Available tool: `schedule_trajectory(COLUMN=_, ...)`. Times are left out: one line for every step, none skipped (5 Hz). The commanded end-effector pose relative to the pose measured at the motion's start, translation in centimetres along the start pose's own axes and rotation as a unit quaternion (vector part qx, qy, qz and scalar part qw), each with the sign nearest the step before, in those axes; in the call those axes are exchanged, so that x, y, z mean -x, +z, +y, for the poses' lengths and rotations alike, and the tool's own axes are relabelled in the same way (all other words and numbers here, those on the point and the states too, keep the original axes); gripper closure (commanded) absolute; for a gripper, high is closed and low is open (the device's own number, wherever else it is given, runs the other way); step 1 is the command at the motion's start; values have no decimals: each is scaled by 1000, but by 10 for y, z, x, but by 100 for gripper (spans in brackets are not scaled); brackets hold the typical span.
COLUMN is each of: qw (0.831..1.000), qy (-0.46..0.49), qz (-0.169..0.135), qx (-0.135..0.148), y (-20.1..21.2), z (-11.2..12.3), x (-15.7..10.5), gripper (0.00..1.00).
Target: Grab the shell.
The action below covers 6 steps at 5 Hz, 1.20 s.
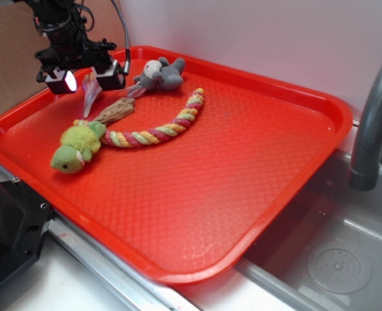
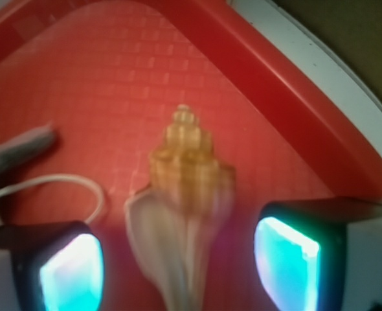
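The shell lies on the red tray, its tan-orange whorled top pointing away from the camera and its pale cream body tapering toward it. My gripper is open, with one glowing pad on each side of the shell's narrow end and a gap showing on both sides. In the exterior view the gripper hangs over the tray's far left corner. There the shell shows as a pale sliver just below and between the fingers.
Beside the shell lies a dark brown ridged piece. A grey plush, a braided rope and a green plush lie near it. The tray rim borders a sink with a grey faucet on the right.
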State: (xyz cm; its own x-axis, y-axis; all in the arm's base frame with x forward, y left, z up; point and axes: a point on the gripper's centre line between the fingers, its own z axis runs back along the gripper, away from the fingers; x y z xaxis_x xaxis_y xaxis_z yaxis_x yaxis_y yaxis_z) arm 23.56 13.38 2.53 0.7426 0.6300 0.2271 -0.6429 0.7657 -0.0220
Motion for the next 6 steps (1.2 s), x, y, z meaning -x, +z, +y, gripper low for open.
schedule_trajectory(qw=1000, qy=3, qz=-17, qx=8, y=-6, z=6, x=-8, gripper=92)
schedule_trajectory(qw=1000, qy=11, qz=-15, qx=13, y=-6, z=7, x=-8, gripper=100)
schedule_trajectory(qw=1000, qy=19, qz=-16, qx=8, y=1, z=7, x=-7, gripper=100)
schedule_trajectory(qw=999, qy=36, qz=19, qx=-22, y=40, z=-4, x=-11, gripper=100)
schedule_trajectory(qw=999, qy=8, qz=46, qx=11, y=92, z=-40, x=-4, gripper=100)
schedule_trajectory(qw=997, qy=-29, qz=50, qx=59, y=140, z=-70, x=15, gripper=100)
